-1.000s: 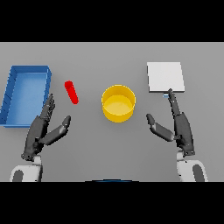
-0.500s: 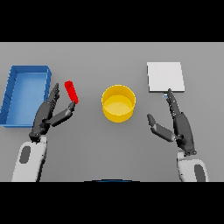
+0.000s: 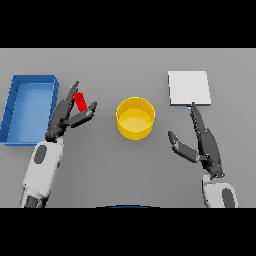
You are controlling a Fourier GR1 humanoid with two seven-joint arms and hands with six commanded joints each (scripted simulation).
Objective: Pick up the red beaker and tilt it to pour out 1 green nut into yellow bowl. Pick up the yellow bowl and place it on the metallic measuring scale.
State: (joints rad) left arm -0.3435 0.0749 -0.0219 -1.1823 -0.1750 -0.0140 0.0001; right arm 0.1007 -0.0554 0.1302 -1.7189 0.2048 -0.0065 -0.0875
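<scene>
Grey table point(image 3: 125, 170): bearing yellow bowl point(image 3: 135, 117).
Left hand point(image 3: 67, 115): reaching, released fingers flanking red beaker point(image 3: 80, 101), left of bowl.
Right hand point(image 3: 202, 142): resting released, right of bowl.

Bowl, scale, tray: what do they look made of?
Bowl: probably plastic; uniform saturated yellow with soft shading inside and no sharp glints.
Scale: a flat pale grey square slab, matte; could be brushed metal or painted plastic, since nothing reflects in it.
Tray: likely plastic too; even blue walls and floor, dull finish.
All three are guesses from colour and shading alone.
</scene>
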